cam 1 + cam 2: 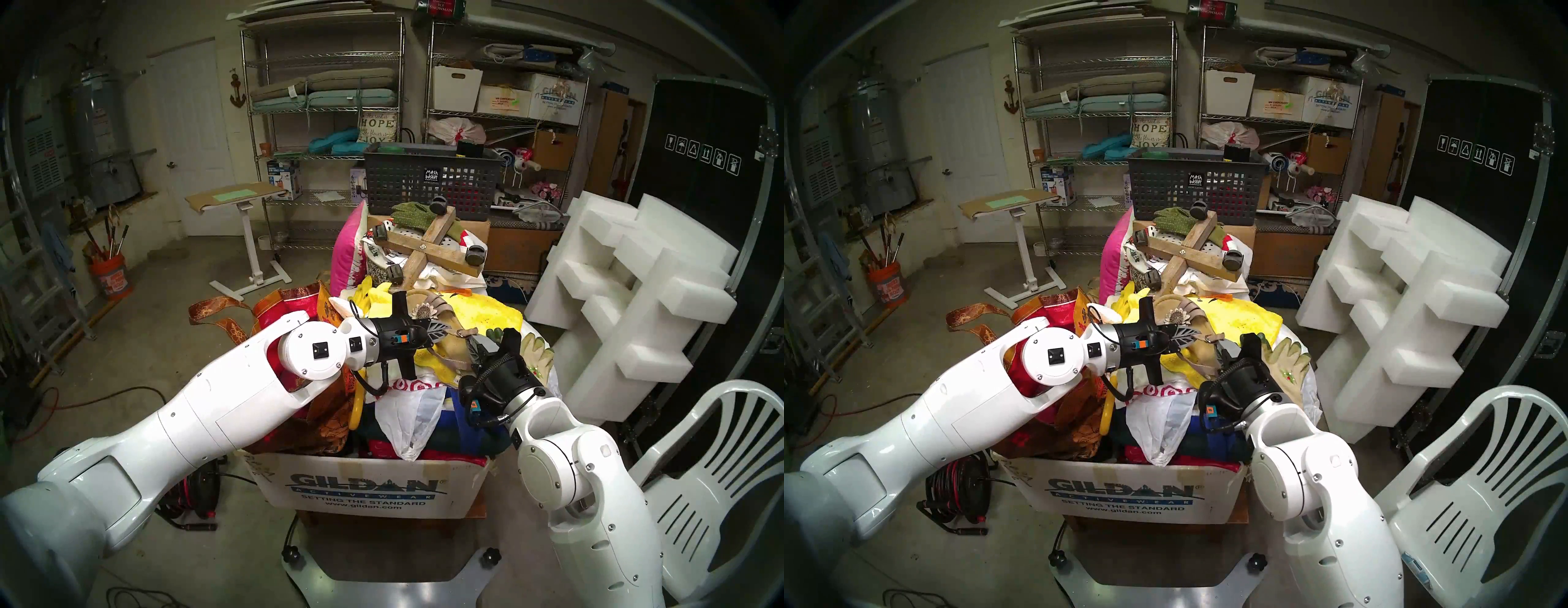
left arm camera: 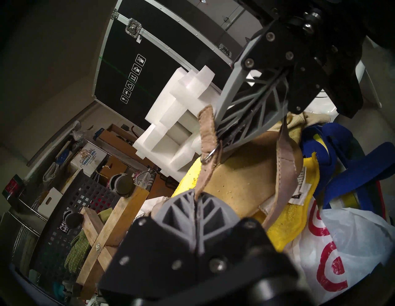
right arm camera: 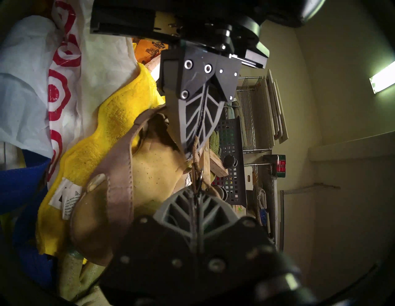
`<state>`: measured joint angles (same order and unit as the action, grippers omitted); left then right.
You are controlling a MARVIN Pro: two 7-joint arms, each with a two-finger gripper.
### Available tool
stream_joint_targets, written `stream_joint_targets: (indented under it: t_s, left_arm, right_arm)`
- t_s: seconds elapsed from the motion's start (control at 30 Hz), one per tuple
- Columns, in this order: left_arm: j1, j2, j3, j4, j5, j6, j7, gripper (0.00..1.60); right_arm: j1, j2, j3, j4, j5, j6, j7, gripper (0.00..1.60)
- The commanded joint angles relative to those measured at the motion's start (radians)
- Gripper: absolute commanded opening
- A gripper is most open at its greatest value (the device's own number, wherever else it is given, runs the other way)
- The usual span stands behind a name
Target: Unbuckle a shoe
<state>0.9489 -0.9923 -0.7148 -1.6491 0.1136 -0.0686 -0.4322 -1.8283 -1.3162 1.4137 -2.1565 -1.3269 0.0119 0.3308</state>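
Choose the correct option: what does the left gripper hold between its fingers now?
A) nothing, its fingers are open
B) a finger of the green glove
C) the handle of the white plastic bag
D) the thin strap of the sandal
D: in the left wrist view, the left gripper is closed on the thin tan strap of the sandal, just below the small metal buckle ring.
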Motion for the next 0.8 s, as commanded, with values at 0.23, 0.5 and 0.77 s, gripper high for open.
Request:
stream_joint_targets:
  t_s: [0.23,0.5,0.77]
  left_arm:
    - [-0.006,0.005,-0.019,0.0,-0.003,-0.007,0.013,0.0]
    - [-0.002,0.018,-0.02,0.006,0.0,-0.015,0.015,0.0]
    - [-0.005,0.012,-0.018,0.018,-0.003,-0.03,0.017,0.0]
  right_arm:
    - [0.021,0.007,0.034,-0.025,0.12,-0.066,0.023,0.0]
    - [0.052,0.002,0.047,0.003,0.179,-0.089,0.032,0.0]
    - [0.075,-0.013,-0.025,0.024,0.031,-0.05,-0.021,0.0]
